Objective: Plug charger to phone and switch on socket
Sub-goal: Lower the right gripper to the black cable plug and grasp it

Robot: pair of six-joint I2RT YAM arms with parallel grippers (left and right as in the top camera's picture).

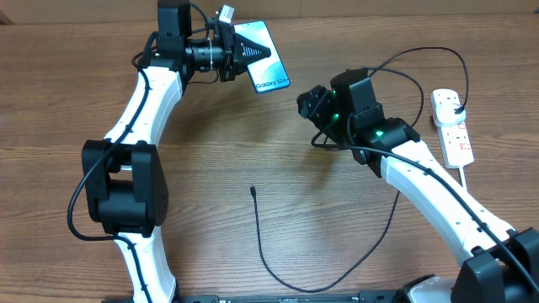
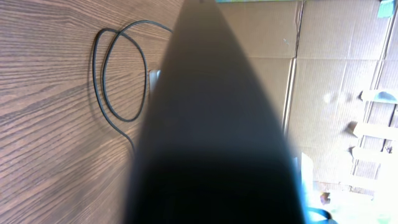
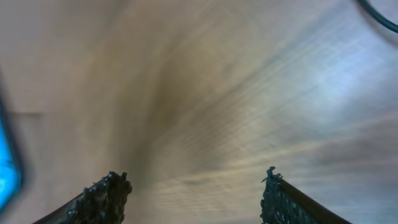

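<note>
Left gripper [image 1: 251, 50] clamped on the slim, glossy phone [image 1: 274, 78] at the far side, right gripper [image 3: 193, 190] gaping, ribbed black fingers [image 3: 102, 196] over grainy wooden table [image 1: 210, 168], thin black charger [image 1: 259, 236] curling mid-table, tip well apart from phone, long white socket [image 1: 456, 139] far right.

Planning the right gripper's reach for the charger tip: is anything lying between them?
Nothing visible does. Only bare table lies between the open right gripper and the charger tip. The left gripper holds the phone off that line.
</note>
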